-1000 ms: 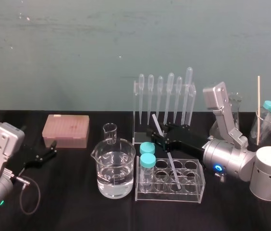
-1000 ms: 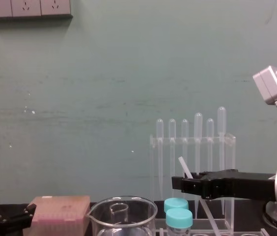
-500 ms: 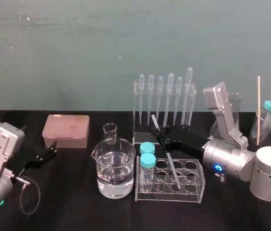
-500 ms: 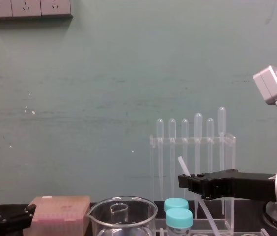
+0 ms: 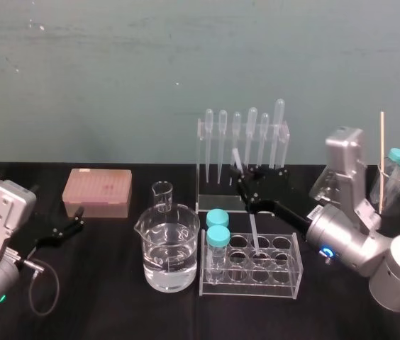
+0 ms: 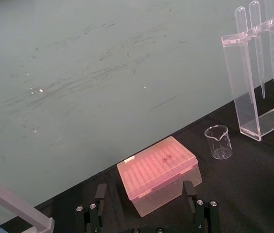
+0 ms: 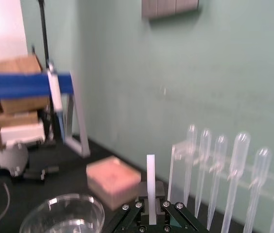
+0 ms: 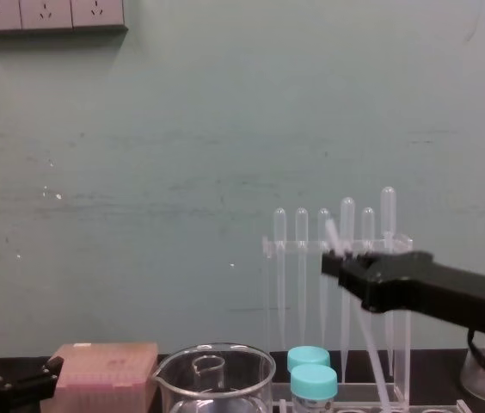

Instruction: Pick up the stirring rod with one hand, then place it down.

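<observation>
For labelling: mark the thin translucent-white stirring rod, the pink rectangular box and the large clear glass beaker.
Thin translucent-white stirring rod (image 7: 150,180): right wrist view, upper shaft.
Pink rectangular box (image 5: 97,187): head view, top face.
Large clear glass beaker (image 5: 170,237): head view, front wall.

You have a translucent-white stirring rod (image 5: 252,227), a black right claw (image 5: 241,180), teal vial caps (image 5: 218,236), a pink box (image 5: 97,190), a black surface (image 5: 101,283).
</observation>
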Robot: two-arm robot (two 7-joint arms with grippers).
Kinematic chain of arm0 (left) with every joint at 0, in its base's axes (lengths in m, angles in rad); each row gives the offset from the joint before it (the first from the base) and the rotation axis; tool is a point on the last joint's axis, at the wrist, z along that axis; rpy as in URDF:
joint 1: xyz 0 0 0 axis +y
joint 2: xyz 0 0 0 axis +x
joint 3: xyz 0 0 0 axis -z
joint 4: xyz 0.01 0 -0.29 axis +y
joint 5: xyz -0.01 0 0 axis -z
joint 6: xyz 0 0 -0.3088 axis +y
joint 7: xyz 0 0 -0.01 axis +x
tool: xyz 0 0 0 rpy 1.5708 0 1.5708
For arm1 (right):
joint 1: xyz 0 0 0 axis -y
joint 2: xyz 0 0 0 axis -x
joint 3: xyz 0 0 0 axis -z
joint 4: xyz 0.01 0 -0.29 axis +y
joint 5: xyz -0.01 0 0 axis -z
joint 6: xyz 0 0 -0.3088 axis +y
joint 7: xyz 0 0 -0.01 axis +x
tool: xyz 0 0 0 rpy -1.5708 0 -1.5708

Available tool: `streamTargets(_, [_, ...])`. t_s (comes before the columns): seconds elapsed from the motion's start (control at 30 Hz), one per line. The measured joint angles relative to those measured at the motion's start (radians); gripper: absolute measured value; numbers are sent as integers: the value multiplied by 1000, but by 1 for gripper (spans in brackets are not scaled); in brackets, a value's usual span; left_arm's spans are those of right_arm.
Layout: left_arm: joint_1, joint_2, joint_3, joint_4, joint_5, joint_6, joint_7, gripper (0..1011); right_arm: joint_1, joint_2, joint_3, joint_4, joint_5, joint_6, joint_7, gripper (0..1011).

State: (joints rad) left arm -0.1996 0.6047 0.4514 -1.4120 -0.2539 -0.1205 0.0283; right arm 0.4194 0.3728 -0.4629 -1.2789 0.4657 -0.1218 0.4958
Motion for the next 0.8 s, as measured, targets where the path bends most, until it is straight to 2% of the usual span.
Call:
streamTargets(0.07, [0, 0, 0, 0, 0, 0, 0, 1000, -39, -2, 29, -28, 4, -85, 2, 69])
streamTargets(0.17, [0, 0, 0, 0, 0, 0, 0, 1000, -66, -5, 52, -51, 23, -130, 10, 69])
streamTargets(0.27, [0, 0, 0, 0, 0, 0, 0, 1000, -105, -7, 93, -110, 70, -168, 33, 69])
streamTargets(0.3, [0, 0, 0, 0, 0, 0, 0, 1000, -105, -7, 93, -110, 70, -168, 33, 69])
streamTargets(0.43, [0, 0, 0, 0, 0, 0, 0, 1000, -129, 3, 130, -186, 97, -172, 42, 69])
streamTargets(0.53, [0, 0, 0, 0, 0, 0, 0, 1000, -139, 18, 164, -251, 122, -146, 44, 69])
streamTargets(0.8, [0, 0, 0, 0, 0, 0, 0, 1000, -140, 54, 191, -308, 132, -89, 44, 68])
